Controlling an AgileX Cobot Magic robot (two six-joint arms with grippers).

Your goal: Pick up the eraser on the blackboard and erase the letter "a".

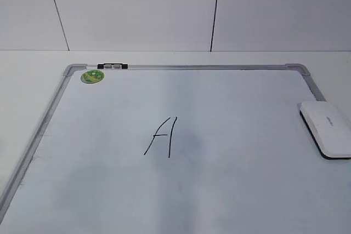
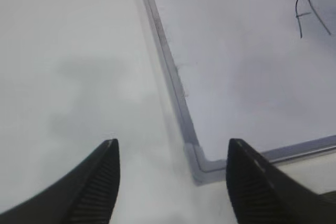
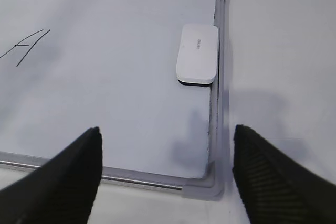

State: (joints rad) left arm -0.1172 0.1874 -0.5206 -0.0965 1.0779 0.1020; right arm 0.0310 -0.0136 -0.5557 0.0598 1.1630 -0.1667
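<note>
Black ribbed fingers [image 2: 100,187] of the left gripper [image 2: 170,182] fill the bottom of the left wrist view, spread wide with nothing between them, above the white table [image 2: 68,51] and the near left corner of the large white dry-erase blackboard with silver-grey metal frame [image 2: 236,66]. Likewise the right gripper [image 3: 165,174] is wide open and empty, pointing over the near right corner of the board. Neither arm is visible in the exterior view. Resting flat on the board at its right edge, against the frame, is the white rounded-rectangular plastic eraser with black underside [image 3: 197,53]; its grey lettering is too small to read. Near the middle of the board stands the letter "a" [image 1: 162,137], drawn here in thin black strokes as an angular shape. At the far left corner sit a round green sticker [image 1: 92,76], cut off in the left wrist view, and a small black-white clip [image 1: 112,66].
</note>
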